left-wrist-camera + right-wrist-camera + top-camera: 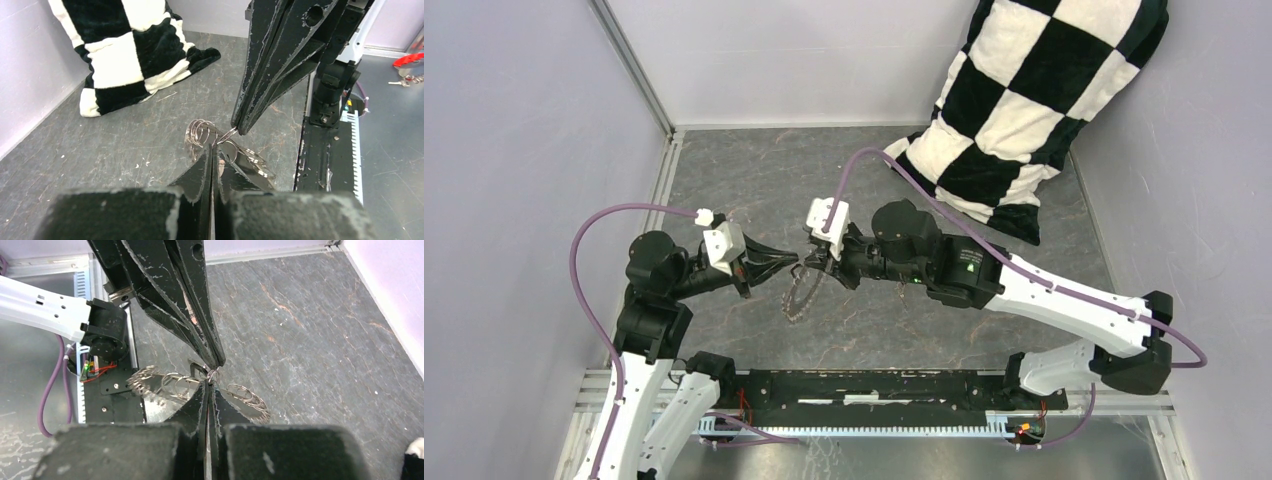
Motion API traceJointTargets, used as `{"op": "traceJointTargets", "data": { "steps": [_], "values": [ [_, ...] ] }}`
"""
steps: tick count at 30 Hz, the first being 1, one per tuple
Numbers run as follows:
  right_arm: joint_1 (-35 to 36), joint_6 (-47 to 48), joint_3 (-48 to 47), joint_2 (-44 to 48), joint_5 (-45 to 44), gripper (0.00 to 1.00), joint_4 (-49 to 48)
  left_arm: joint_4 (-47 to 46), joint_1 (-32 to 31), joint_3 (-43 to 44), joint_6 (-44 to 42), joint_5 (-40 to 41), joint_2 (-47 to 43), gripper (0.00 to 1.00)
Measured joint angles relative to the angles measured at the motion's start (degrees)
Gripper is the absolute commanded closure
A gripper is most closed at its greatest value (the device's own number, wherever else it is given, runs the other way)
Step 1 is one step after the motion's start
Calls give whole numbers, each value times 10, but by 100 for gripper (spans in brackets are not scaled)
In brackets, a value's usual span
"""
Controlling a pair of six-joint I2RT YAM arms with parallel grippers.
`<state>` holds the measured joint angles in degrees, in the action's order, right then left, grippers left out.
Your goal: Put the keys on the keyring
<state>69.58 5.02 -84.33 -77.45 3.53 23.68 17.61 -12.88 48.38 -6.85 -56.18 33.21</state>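
Observation:
The keyring point(801, 296) hangs in the air between the two arms, above the dark table, a loop strung with many small silvery rings and tags. My left gripper point(794, 261) and right gripper point(810, 258) meet tip to tip at its top. In the left wrist view my left gripper point(212, 149) is shut, pinching the keyring point(200, 132) at its wire. Just above it, the right gripper point(240, 130) nips a thin silvery piece. In the right wrist view my right gripper point(208, 385) is shut on the keyring point(246, 396), with the left gripper point(218, 365) touching from above. I cannot make out the loose keys.
A black-and-white checked cushion point(1024, 110) leans in the back right corner. Pale walls close in the table on the left, back and right. A black rail point(884, 385) runs along the near edge. A red item with small metal pieces point(407, 70) lies beyond the rail.

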Motion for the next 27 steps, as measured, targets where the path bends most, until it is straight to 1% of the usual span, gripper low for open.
{"op": "traceJointTargets", "data": {
  "steps": [5, 9, 12, 19, 23, 24, 27],
  "values": [
    [0, -7, 66, 36, 14, 100, -74, -2, 0, 0, 2, -20, -1, 98],
    [0, -9, 112, 61, 30, 100, -124, -2, 0, 0, 2, -45, -2, 93],
    [0, -11, 137, 71, 48, 100, -160, -2, 0, 3, 2, -58, -2, 86],
    [0, -22, 185, 87, 91, 100, -236, -13, 1, 12, 2, -76, -3, 76],
    [0, -24, 197, 89, 104, 100, -271, -7, 1, 20, -2, -102, -3, 66],
    [1, -24, 198, 89, 106, 100, -277, -1, 1, 24, -4, -107, -3, 62],
    [1, -24, 205, 95, 115, 100, -288, 13, 2, 36, -22, -110, -3, 57]
  ]
}}
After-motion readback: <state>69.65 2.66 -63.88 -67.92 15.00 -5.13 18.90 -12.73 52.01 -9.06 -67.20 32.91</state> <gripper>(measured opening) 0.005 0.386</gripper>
